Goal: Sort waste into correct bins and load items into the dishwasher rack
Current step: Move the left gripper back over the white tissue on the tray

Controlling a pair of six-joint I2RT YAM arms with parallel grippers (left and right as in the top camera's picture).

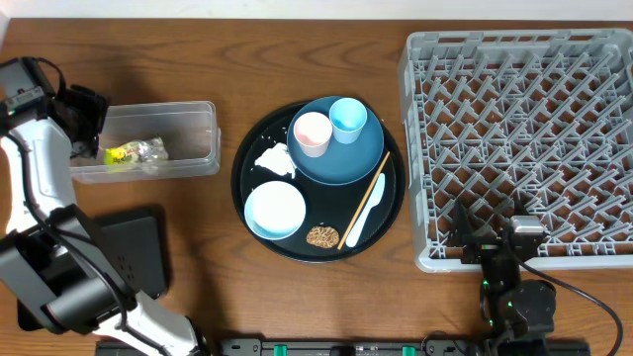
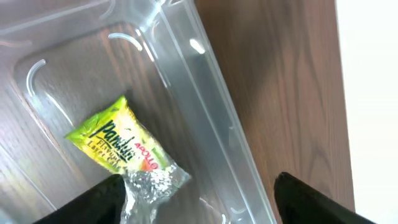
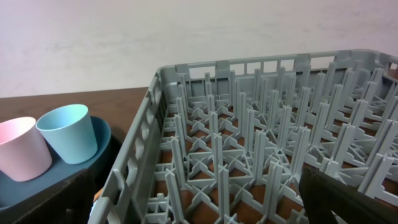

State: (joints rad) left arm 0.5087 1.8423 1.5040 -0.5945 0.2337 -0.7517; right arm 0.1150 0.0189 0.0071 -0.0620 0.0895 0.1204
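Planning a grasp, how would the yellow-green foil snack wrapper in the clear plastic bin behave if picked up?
The yellow-green foil snack wrapper looks crumpled, so probably floppy. It seems empty and flattened, likely very light. Its shiny foil may slip.

The left arm [image 1: 38, 163] is made of smooth white parts with black joints. The right arm [image 1: 516, 297] is black, with a silver-grey part on its gripper, tiny green lights [image 1: 492, 288] and a thin black cable [image 1: 579, 284]. Its fingers [image 3: 351, 196] are black too.
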